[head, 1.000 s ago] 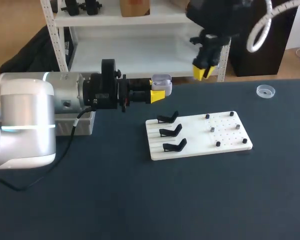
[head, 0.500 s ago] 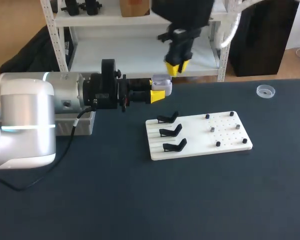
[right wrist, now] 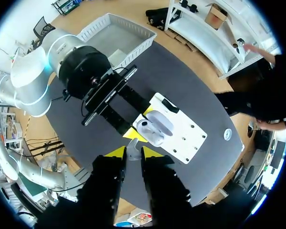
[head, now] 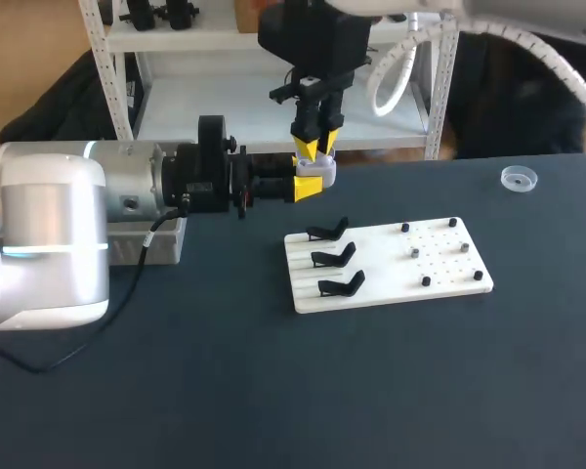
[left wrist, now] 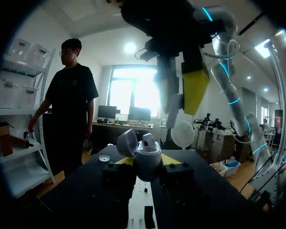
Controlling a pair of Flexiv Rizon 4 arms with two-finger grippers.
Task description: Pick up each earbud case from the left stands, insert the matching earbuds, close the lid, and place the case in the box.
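My left hand (head: 309, 188) grips one open earbud case (head: 315, 162) above the bench (head: 176, 391). My right hand (head: 314, 149) hangs just over it, pinching one earbud (left wrist: 174, 107). Three black stands (head: 334, 257) sit on one white board (head: 449, 278).

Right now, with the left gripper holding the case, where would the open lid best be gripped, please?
I'd pinch the lid at its free upper edge, coming from above: it stands tilted open over the case, whose sides the left gripper clamps.
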